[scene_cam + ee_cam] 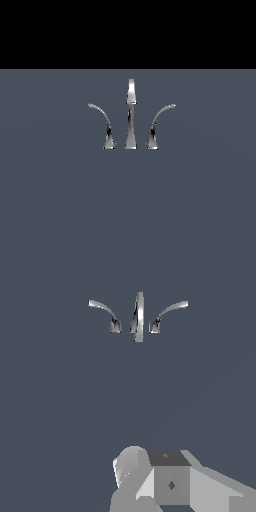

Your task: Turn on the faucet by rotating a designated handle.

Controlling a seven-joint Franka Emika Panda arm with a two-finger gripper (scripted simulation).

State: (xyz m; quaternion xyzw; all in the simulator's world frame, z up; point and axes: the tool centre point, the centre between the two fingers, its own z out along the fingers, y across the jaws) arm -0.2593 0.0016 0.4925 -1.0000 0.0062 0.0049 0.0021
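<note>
A: Going across the exterior view from its left, what stands there?

B: First the handle (102, 122), a slim chrome lever. It rises from a small flared base on the flat grey-blue surface (55, 200) and arches out toward the exterior view's left, its tip being the leftmost bit of metal in the scene.

A: And next to it?

B: The spout (130, 115), tall, straight and tapered, upright, with a bright highlight near its top. It stands between the two levers, apart from both. Together the three pieces make up the faucet (130, 135), set near the middle of the surface.

A: Then the far side?

B: The other lever (159, 122), a mirror of the first, curving out to the exterior view's right from its own flared base.

A: Does the arm show up anywhere?

B: Not in the exterior view. The wrist view shows a pale grey blocky part of the gripper (170, 481) at the picture's edge, well apart from the faucet, touching nothing.

A: Is it spread wide or closed?

B: I cannot tell; the fingertips do not show. The wrist view does show the same handle (105, 313), spout (138, 316) and other lever (167, 313) in a row.
</note>
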